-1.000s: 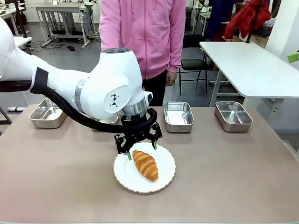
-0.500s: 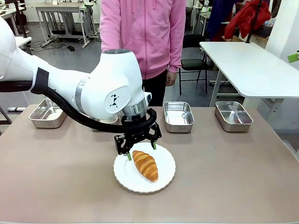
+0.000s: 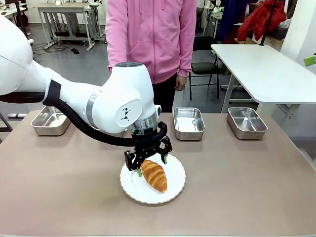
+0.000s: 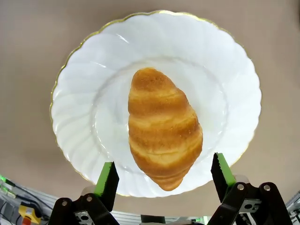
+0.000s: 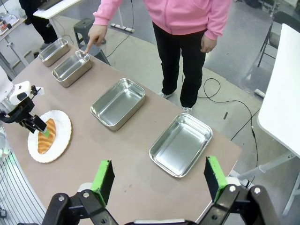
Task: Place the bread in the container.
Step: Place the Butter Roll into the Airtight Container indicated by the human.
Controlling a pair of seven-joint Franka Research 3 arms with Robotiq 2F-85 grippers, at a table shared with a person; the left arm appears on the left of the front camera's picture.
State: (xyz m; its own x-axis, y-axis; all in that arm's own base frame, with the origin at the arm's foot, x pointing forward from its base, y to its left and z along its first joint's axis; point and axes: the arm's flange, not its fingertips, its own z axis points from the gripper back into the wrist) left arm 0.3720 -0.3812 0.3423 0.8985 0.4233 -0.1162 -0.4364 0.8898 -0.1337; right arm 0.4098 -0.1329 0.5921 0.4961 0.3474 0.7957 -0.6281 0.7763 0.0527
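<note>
1. You see that the left end effector (image 3: 152, 165) has come lower over the last second: before, it hung just above the far end of the bread (image 3: 154, 175); now its green pads stand on both sides of that end, close to the plate (image 3: 174, 190).
2. In the left wrist view, the left end effector (image 4: 165, 174) is fully open and holds nothing; the bread (image 4: 164, 126) lies straight ahead of it, with its near tip between the two fingers (image 4: 107, 178) and not touching them.
3. The bread itself has not moved; it lies on the white plate (image 4: 75, 103), in the middle, on the bench (image 3: 247, 187).
4. I judge that the approach is almost finished and closing on the bread is the next step; nothing is lifted yet.
5. The right end effector (image 5: 157, 180) is open too, high above the bench, with nothing in it.
6. From the right wrist view, the person's hand (image 5: 95, 35) points into one container (image 5: 72, 68) at the far edge of the bench, well apart from the left end effector (image 5: 40, 127). It is probably the target, so you need a carry across the bench after the grasp.
</note>
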